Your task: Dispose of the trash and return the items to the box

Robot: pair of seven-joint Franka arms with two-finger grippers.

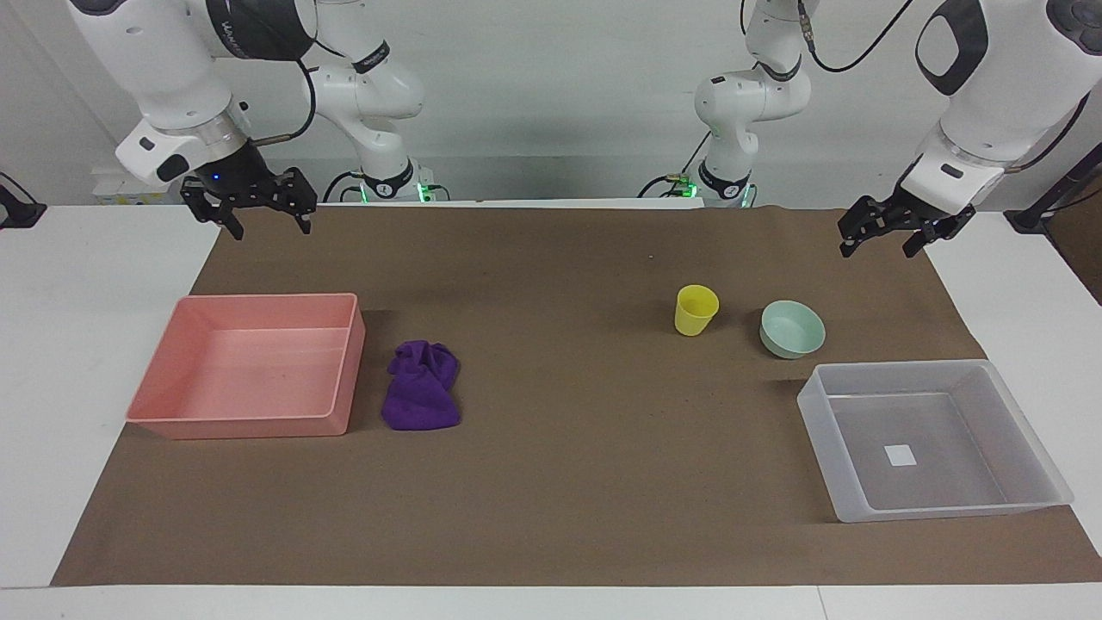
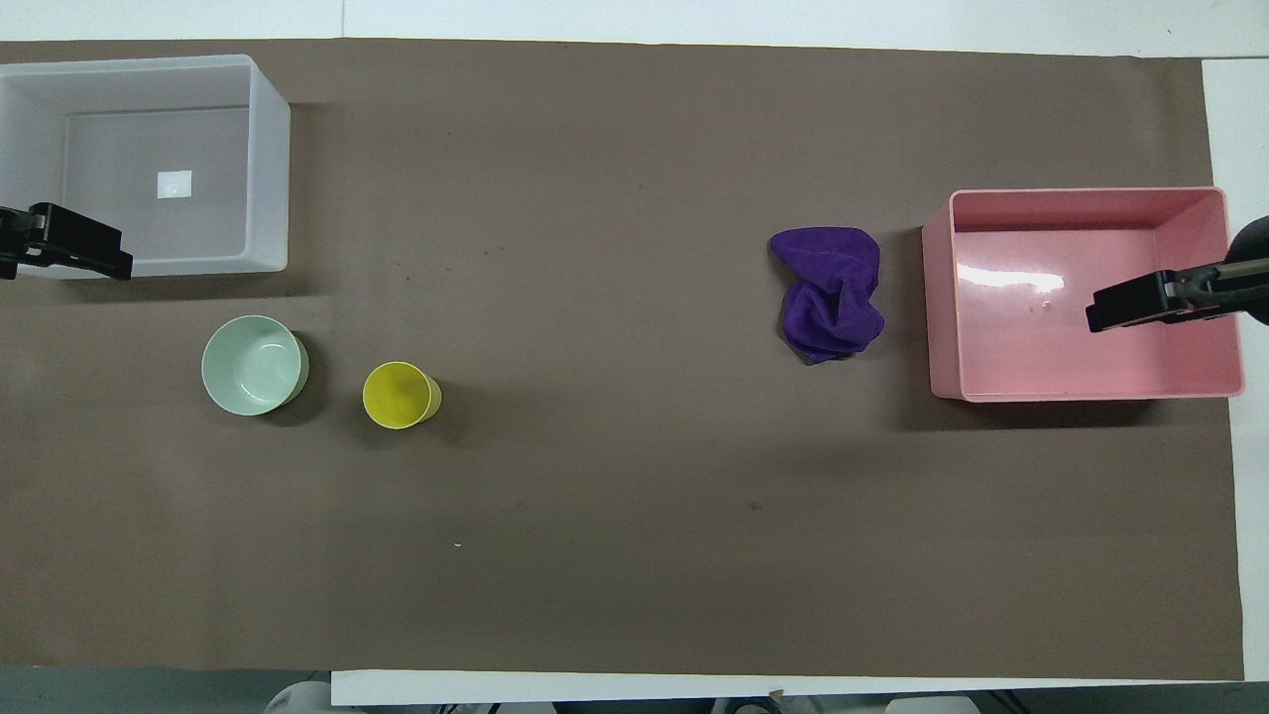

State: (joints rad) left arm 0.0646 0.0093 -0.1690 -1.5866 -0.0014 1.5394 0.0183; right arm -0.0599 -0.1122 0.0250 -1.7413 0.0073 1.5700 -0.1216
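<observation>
Cloth [image 1: 421, 386]: bunched on the bench beside the pink tray [image 1: 258, 301].
Cup [image 1: 696, 309], bowl [image 1: 792, 328]: just outside the clear box [image 1: 1024, 430].
Left gripper [image 1: 884, 232]: open, empty.
Right gripper [image 1: 268, 213]: open, empty.
Risk: cloth may slip or snag the tray rim; cup may tip.

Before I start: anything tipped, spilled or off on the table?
Nothing stands out. The yellow cup and mint bowl stand upright beside the clear tray; the purple cloth lies bunched beside the pink tray.
</observation>
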